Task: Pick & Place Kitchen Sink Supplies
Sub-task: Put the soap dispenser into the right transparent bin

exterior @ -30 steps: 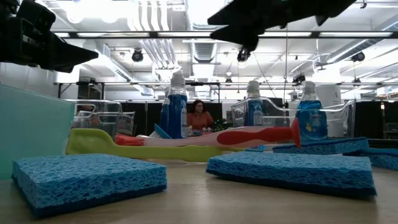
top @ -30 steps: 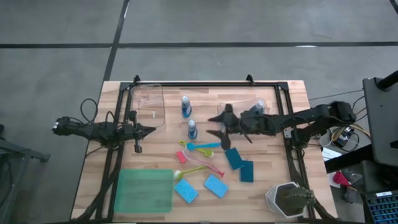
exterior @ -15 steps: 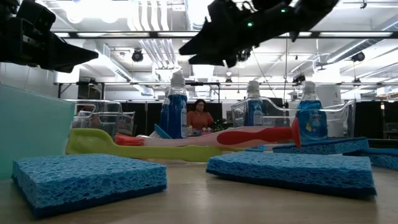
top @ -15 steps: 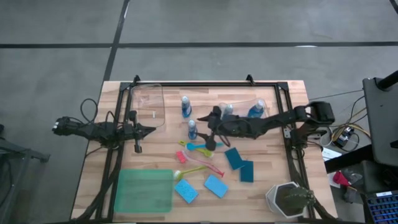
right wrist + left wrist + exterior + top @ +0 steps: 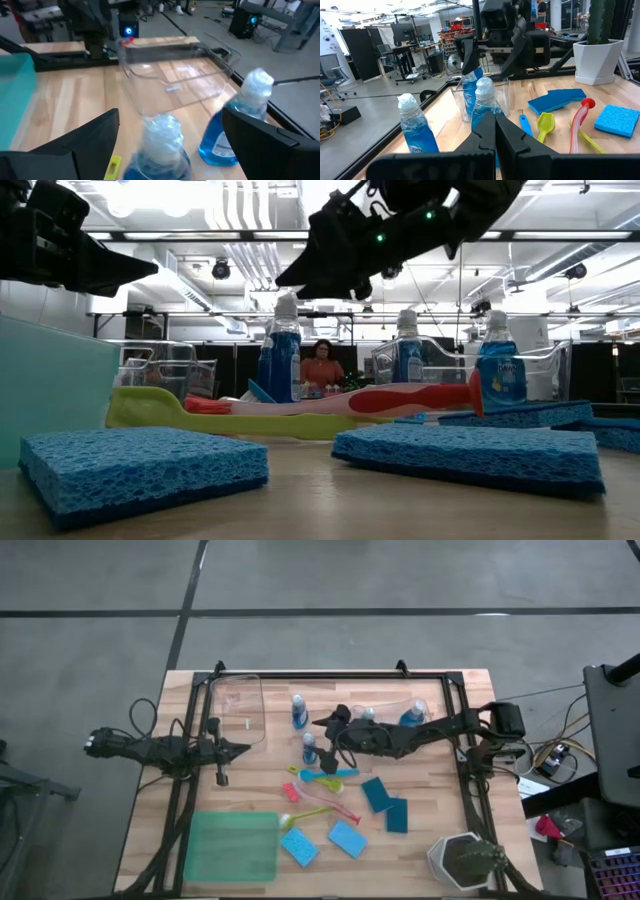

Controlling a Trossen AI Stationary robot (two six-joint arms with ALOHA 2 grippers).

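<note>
- The jaws of the right gripper point(image 5: 327, 734) are spread wide and grip nothing; they are held above the small blue bottle with a pale cap point(image 5: 309, 748) at mid-desk.
- The jaws of the left gripper point(image 5: 243, 749) are shut and empty, near the clear plastic bin point(image 5: 237, 710).
- A second blue bottle point(image 5: 298, 711) stands just behind the first.
- Brushes and sponges are spread over the wooden desk point(image 5: 440, 795).
</note>
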